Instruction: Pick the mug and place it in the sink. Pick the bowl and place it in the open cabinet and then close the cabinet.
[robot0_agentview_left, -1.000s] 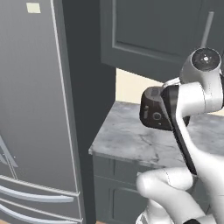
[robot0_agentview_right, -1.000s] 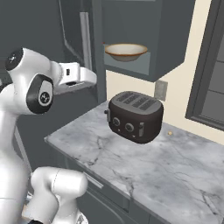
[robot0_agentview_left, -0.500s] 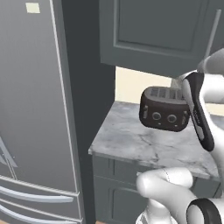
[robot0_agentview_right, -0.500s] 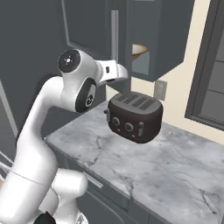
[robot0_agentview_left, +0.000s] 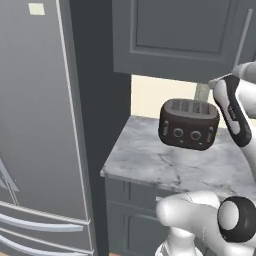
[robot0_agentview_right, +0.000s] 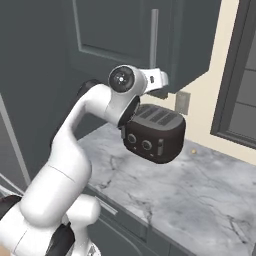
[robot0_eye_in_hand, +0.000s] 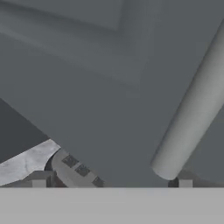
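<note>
end effector (robot0_eye_in_hand: 112, 183) with its two finger tips (robot0_eye_in_hand: 39, 183) standing wide apart and holding nothing, pressing close up against the panel door of the cabinet (robot0_agentview_right: 125, 35), whose bar handle (robot0_eye_in_hand: 192, 113) is lying just beside the tip on the far side of the hand view. in the right base view the hand (robot0_agentview_right: 157, 80) is sitting at the lower edge of the door, directly above the toaster (robot0_agentview_right: 152, 132), which is resting on the marble bench (robot0_agentview_right: 200, 190) below it. the door is appearing nearly or fully shut, so the closing step is judged to be at or near its end; the bowl, mug and sink are not to be located from here.

risks, as judgement: the arm (robot0_agentview_left: 235, 112) is crowding the toaster, so a downward or careless retreat could be knocking it along the bench; a fingertip sliding sideways could be snagging the handle and dragging the door open again; pushing further on a seated door could be straining the arm.
</note>
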